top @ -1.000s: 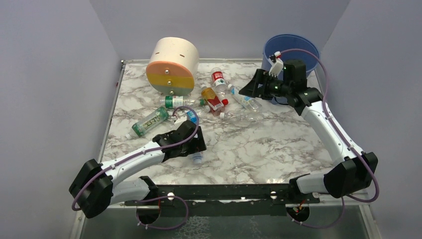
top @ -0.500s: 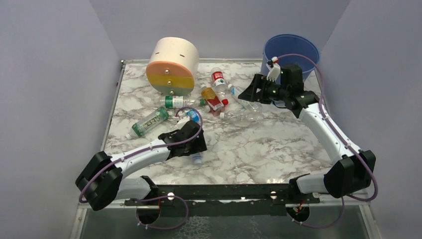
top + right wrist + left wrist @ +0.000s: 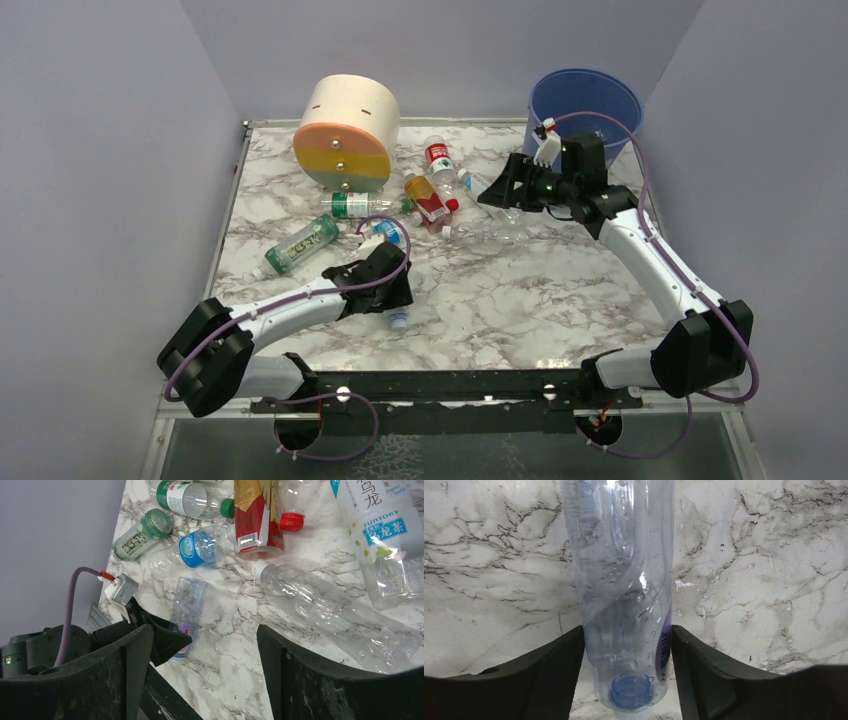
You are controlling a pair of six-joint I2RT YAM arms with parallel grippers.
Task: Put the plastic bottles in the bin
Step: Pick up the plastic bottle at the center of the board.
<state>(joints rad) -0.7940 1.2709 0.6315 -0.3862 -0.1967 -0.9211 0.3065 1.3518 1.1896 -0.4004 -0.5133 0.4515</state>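
Closing on one clear bottle (image 3: 624, 580), left tool (image 3: 628, 635) sits partly open (right tool (image 3: 202, 630) spread wide).

You see a white table (image 3: 520, 290) veined in grey. At the far right, the bin (image 3: 600, 100) is blue. At the far left, the cylinder (image 3: 345, 130) is cream with orange and yellow bands. The near clear bottle (image 3: 624, 590) has a blue cap. Farther off lie a green-labelled bottle (image 3: 300, 243) and a red-labelled bottle (image 3: 437, 155).
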